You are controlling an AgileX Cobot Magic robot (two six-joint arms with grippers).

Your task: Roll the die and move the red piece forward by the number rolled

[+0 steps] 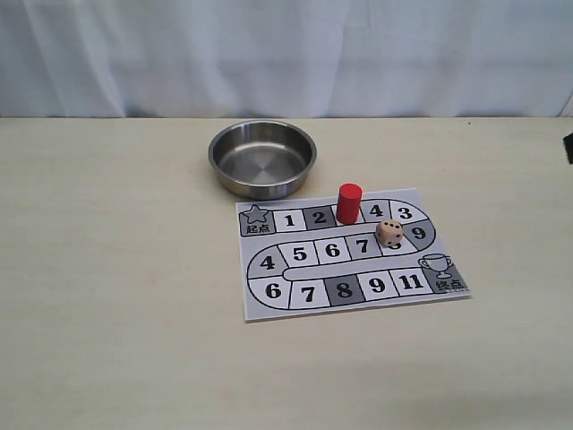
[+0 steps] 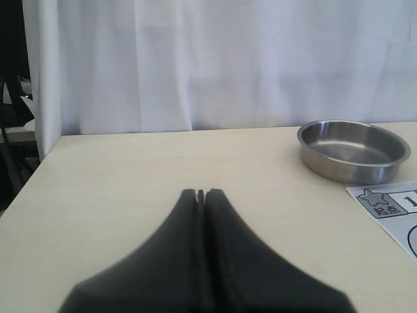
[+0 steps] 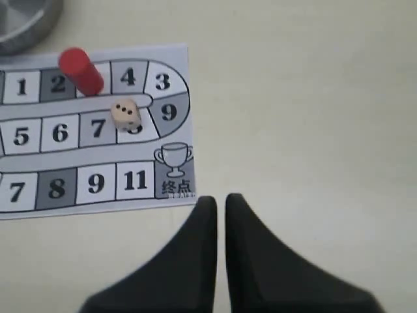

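Observation:
The red piece (image 1: 349, 203) stands upright on the numbered paper board (image 1: 269, 306), on the square between 2 and 4. The die (image 1: 389, 234) rests on the board between 7 and 9, just to the front right of the piece. In the right wrist view the red piece (image 3: 80, 69) and the die (image 3: 124, 114) lie well ahead of my right gripper (image 3: 221, 197). That gripper hovers off the board's corner by the trophy square, its fingers a thin slit apart and holding nothing. My left gripper (image 2: 201, 193) is shut and empty over bare table, far left of the board (image 2: 391, 212).
A round steel bowl (image 1: 215, 161) sits empty behind the board, and the left wrist view also shows this bowl (image 2: 352, 171). A white curtain hangs behind the table's far edge. A dark bit of arm (image 1: 568, 148) shows at the right border.

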